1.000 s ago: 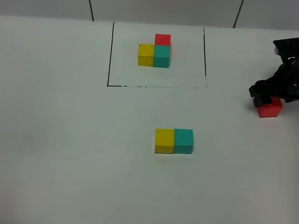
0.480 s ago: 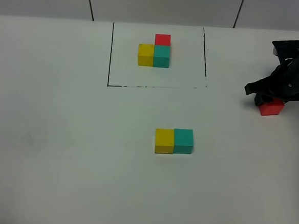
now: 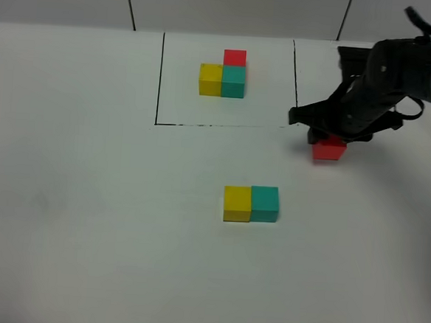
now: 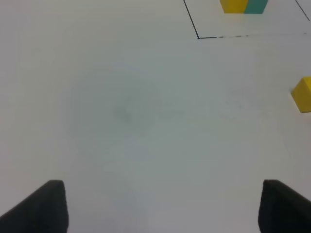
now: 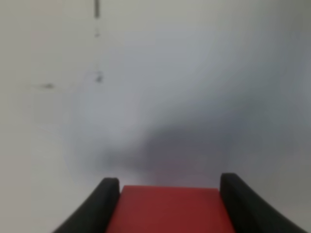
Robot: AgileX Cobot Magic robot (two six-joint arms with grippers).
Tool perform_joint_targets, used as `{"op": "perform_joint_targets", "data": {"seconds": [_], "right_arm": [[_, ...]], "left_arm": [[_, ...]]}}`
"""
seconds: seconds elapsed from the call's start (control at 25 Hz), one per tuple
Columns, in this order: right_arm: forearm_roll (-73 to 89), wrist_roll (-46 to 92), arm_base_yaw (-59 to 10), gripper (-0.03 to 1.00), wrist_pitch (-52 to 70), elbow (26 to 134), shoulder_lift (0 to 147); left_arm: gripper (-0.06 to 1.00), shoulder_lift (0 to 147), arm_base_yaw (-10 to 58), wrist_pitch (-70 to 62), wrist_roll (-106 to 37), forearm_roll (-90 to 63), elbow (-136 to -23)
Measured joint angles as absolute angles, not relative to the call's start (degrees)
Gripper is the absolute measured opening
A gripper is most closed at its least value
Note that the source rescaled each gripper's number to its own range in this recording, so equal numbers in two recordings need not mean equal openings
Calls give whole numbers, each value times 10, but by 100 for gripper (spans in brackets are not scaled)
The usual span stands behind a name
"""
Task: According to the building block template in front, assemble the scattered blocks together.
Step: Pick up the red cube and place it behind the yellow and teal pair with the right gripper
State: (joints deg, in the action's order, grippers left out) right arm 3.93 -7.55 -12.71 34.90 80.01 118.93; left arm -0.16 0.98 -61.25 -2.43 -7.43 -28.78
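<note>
Held thing: red block (image 3: 328, 149), clamped between the right fingers (image 5: 108, 201), one finger on each of two opposite faces.
Height: the soft shadow under it in the right wrist view suggests it hangs clear of the bench (image 3: 87, 197). This is a judgement.
Red block position: just outside the near right corner of the black frame line (image 3: 159, 76), well apart from the pair.
Pair: yellow block (image 3: 237, 204) and teal block (image 3: 264, 203) touching, yellow on the left.
Template (image 3: 223, 77): red touches the far face of teal.
Key relation: the open slot is at teal's far face. From the held block it lies toward the camera and to the left.
Left fingers (image 4: 48, 206): spread wide, empty, over bare bench.
Nearer arm: right.
</note>
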Motion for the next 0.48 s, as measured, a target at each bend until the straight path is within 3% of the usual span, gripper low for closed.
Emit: {"op": "perform_joint_targets", "data": {"seconds": [0.24, 0.48], "right_arm": [[-71, -231, -217, 2, 377, 815, 1189], [-95, -299, -262, 2, 386, 835, 1189]], "left_arm": [[74, -2, 10, -613, -24, -74, -288], [74, -2, 10, -613, -24, -74, -288]]}}
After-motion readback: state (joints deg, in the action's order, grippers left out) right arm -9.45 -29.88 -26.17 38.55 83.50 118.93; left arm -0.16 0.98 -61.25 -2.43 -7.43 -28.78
